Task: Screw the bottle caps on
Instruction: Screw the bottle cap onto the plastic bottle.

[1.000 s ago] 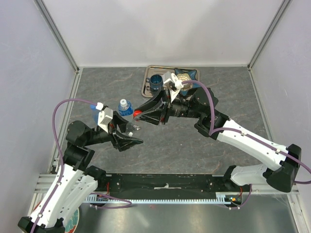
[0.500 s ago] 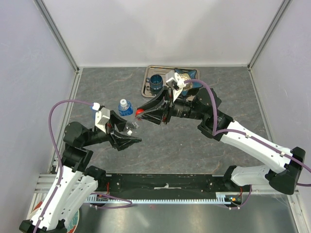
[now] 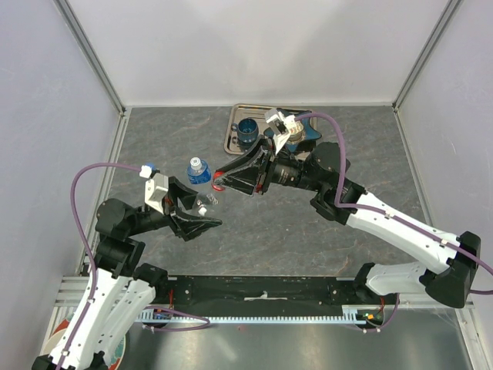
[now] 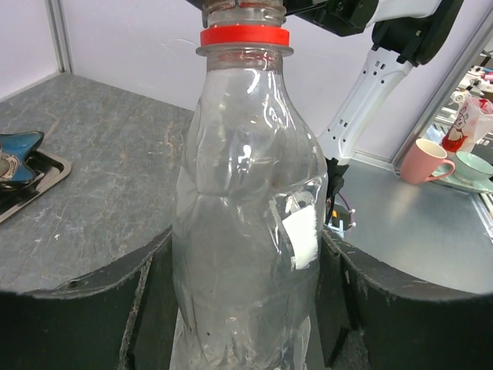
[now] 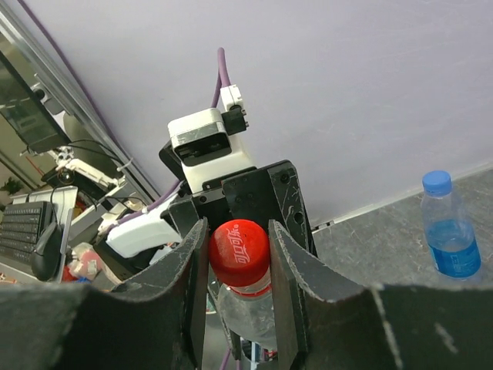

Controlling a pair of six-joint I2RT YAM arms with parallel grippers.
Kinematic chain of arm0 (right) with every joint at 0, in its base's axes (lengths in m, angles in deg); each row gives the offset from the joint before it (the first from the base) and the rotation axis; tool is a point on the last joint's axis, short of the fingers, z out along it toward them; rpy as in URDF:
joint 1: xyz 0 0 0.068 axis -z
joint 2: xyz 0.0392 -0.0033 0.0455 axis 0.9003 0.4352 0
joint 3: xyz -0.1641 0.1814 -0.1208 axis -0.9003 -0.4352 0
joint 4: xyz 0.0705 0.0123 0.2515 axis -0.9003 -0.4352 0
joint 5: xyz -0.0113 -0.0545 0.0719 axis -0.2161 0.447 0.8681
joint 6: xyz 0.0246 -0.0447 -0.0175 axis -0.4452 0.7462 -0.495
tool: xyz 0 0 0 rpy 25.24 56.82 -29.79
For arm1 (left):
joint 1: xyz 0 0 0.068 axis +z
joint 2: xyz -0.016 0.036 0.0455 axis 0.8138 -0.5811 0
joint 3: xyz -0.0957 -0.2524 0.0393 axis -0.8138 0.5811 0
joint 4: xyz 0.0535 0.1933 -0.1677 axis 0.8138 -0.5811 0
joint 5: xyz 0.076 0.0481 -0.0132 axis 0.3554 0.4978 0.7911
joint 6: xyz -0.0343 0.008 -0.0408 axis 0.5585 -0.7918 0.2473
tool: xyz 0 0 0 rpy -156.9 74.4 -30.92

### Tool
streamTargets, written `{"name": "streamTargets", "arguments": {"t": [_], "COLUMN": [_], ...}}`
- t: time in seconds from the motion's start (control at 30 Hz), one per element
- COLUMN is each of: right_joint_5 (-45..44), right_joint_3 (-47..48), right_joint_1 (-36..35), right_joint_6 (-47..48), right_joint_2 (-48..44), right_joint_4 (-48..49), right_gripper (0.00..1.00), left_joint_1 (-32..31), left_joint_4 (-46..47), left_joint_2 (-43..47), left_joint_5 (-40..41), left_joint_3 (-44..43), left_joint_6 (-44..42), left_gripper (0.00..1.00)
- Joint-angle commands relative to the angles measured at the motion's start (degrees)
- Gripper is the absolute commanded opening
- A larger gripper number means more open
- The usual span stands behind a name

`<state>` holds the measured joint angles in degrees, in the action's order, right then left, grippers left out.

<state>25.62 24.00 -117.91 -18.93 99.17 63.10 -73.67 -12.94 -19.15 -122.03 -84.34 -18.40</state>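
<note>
My left gripper (image 3: 202, 216) is shut on a clear, unlabelled bottle (image 4: 246, 231) and holds it by the body above the table, tilted toward the right arm. A red ring (image 4: 245, 36) circles its neck. My right gripper (image 3: 221, 183) is shut on the red cap (image 5: 239, 250), which sits on top of this bottle's neck (image 5: 250, 312). A second bottle (image 3: 199, 170) with a blue label and a blue cap on it stands on the table just behind both grippers. It also shows in the right wrist view (image 5: 447, 227).
A metal tray (image 3: 233, 139) lies at the back of the table with a dark blue cup (image 3: 247, 131) and a blue star-shaped object (image 3: 306, 129) in it. Side walls and aluminium posts close in the table. A pink mug (image 4: 426, 159) stands beyond the table edge.
My left gripper has shifted a little to the left with the clear bottle in it. My right wrist has turned while still shut on the red cap.
</note>
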Motion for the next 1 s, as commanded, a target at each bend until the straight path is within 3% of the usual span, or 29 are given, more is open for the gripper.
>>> {"name": "streamTargets", "arguments": {"t": [0.0,0.2,0.57,0.83,0.97], "right_joint_5": [-1.8,-5.5,-2.0,-13.0,-15.6], "right_joint_3": [-2.7,-0.7,-1.8,1.8,3.0], "right_joint_1": [-0.9,-0.8,-1.7,-8.2,-10.2], "right_joint_6": [-0.9,3.1,3.1,12.0,13.1], "right_joint_2": [0.6,-0.5,0.5,3.5,5.0], "right_joint_4": [-8.2,-10.0,-8.9,-17.1,-20.0], "right_gripper": [0.09,0.09,0.10,0.09,0.09], "left_joint_1": [0.3,0.2,0.3,0.3,0.3], "left_joint_4": [10.2,9.9,9.4,1.3,0.8], "left_joint_2": [1.4,2.2,1.8,0.1,0.2], "left_joint_5": [2.0,1.5,6.0,18.0,18.3], "left_joint_3": [-2.4,-1.6,-1.7,-4.7,-4.5], "left_joint_6": [3.0,4.0,4.6,4.0,2.6], "left_gripper": [0.02,0.02,0.02,0.02,0.02]}}
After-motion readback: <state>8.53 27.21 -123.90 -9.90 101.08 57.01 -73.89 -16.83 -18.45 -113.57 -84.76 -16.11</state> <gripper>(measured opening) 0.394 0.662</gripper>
